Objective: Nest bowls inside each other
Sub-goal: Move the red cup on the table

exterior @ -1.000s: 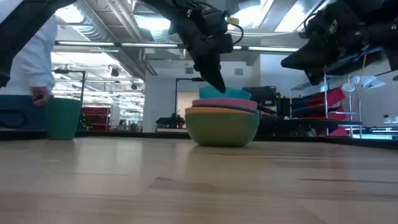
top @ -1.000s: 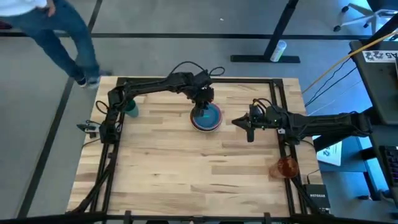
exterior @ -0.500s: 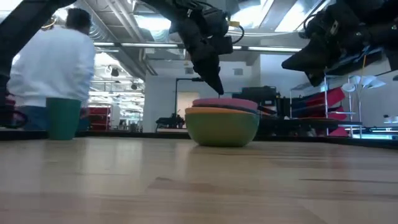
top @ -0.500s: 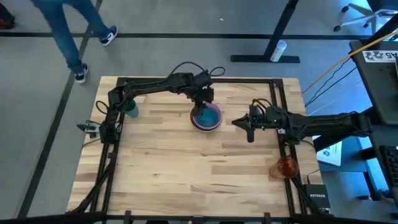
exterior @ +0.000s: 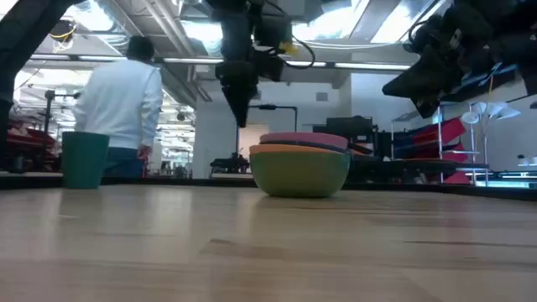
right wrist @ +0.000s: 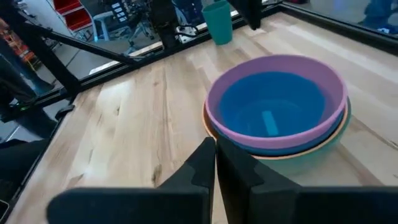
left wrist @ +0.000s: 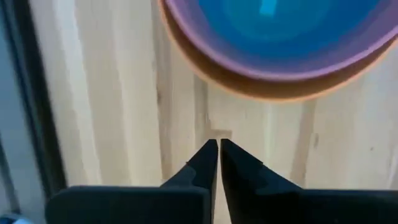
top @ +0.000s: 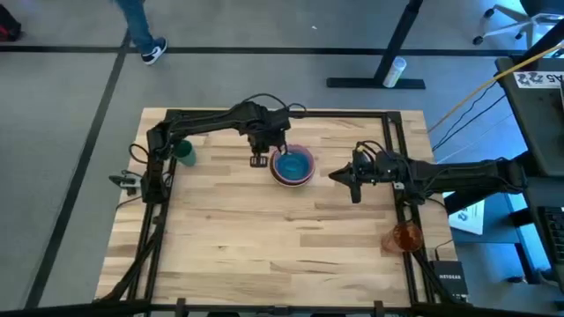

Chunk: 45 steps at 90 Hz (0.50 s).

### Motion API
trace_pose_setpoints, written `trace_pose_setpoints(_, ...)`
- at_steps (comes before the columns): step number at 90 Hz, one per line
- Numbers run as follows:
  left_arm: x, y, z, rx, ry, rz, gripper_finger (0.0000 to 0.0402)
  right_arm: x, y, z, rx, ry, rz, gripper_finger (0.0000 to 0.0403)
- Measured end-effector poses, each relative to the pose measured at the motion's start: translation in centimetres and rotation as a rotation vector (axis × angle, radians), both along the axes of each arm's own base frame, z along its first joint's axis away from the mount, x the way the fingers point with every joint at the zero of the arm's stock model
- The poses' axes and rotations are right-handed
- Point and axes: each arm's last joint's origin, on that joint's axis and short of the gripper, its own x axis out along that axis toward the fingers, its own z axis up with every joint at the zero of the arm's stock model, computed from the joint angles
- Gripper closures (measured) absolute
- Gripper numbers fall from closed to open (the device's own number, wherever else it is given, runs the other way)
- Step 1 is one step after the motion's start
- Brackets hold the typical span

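A single nested stack of bowls (top: 293, 166) is seen on the far half of the wooden table (top: 264, 246), slightly right of its middle. In the right wrist view the stack is shown as an orange-rimmed greenish outer bowl (right wrist: 336, 146), a pink bowl (right wrist: 217, 102) within it, and blue (right wrist: 273, 112) filling the inside; how many separate blue bowls lie there cannot be told. From the low view the outer bowl appears olive-green with orange and pink rims above it (exterior: 300, 168). The right gripper (top: 352, 180) is held above the table just to the right of the stack, apart from it, its fingers (right wrist: 202, 165) pressed together and grasping nothing. The left gripper (top: 259, 160) is held just to the left of the stack, raised above the wood, its fingers (left wrist: 208, 165) likewise clenched on nothing. Two cups are counted: a dark-green cup (top: 186, 153) stands upright near the far left corner, and a see-through orange-red cup (top: 405, 236) stands at the right edge. Beyond the table a grey floor is seen, and a person (exterior: 122, 101) in a white top stands in the room behind.
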Motion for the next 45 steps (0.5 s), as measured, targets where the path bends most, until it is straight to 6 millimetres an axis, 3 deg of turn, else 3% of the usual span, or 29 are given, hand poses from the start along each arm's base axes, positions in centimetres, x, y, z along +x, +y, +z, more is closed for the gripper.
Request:
trace_pose_setpoints(27,-3.7,0.2,5.4,0.037,-0.15,0.16,0.0402,0.0,0.0,0.0,-0.003,-0.001,0.002,0.0403)
trace_pose_setpoints(45,-7.7,-0.5,5.1,0.032,-0.133,0.288,0.0402,0.0,0.0,0.0,-0.002,-0.001,0.01,0.0403)
